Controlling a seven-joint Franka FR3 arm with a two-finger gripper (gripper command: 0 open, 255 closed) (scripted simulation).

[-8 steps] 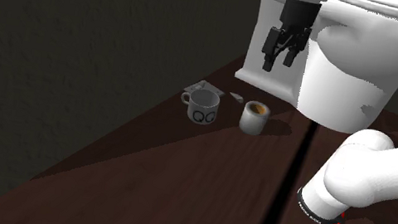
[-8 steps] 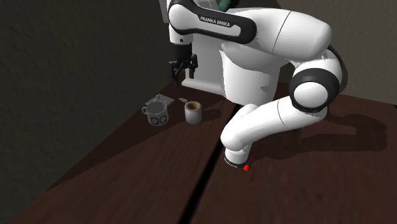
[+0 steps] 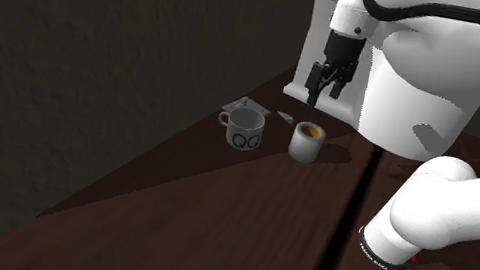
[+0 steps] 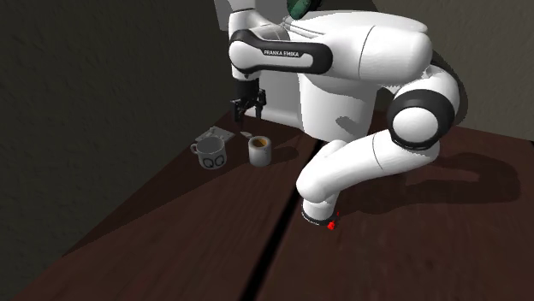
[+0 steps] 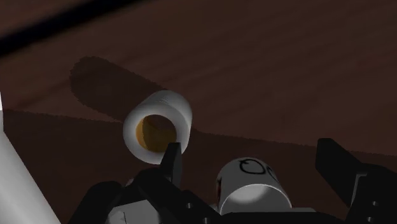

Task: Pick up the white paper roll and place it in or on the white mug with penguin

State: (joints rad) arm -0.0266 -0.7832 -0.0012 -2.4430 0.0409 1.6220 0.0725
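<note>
Shoulder view is showing the white paper roll (image 3: 306, 142) standing upright on the dark brown tabletop (image 3: 212, 226), just beside the white black-marked mug (image 3: 245, 132). Above, the black gripper (image 3: 324, 95) is hovering; its fingers (image 5: 170, 162) are standing apart, empty.

Cannot read the print on the mug (image 3: 244, 133) from the shoulder view — too small, possibly two dark rings. Cannot identify the flat pale scraps (image 3: 244, 107) behind it. In the wrist view: mug rim partly hidden by the gripper; paper roll (image 5: 159, 127) rim partly covered by one fingertip (image 5: 170, 159).
</note>
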